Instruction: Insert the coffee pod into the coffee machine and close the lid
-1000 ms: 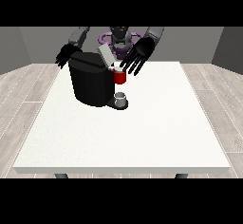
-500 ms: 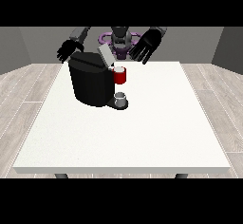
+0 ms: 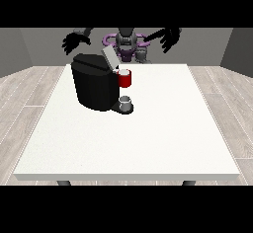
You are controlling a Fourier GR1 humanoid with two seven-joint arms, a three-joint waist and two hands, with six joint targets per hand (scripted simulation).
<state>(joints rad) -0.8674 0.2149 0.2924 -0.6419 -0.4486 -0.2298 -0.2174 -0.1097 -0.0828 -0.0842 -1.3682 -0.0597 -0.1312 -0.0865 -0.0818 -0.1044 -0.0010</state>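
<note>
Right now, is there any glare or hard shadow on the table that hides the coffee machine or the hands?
Front view: the table is evenly lit, no glare; only a faint shadow sits beside the coffee machine. The machine's black body shows little surface detail. Both hands, at the view's left and right, are dark against the grey wall but unhidden.

Coffee machine point(image 3: 95, 85) on table point(image 3: 148, 143) — back-left

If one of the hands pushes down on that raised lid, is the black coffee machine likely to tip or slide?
The coffee machine probably stays put: its body is broad and blocky and sits flat on the table. The lid stands tilted up at the top, so a downward push likely swings it rather than the machine. A sideways shove up high might slide it on the smooth white top.
</note>
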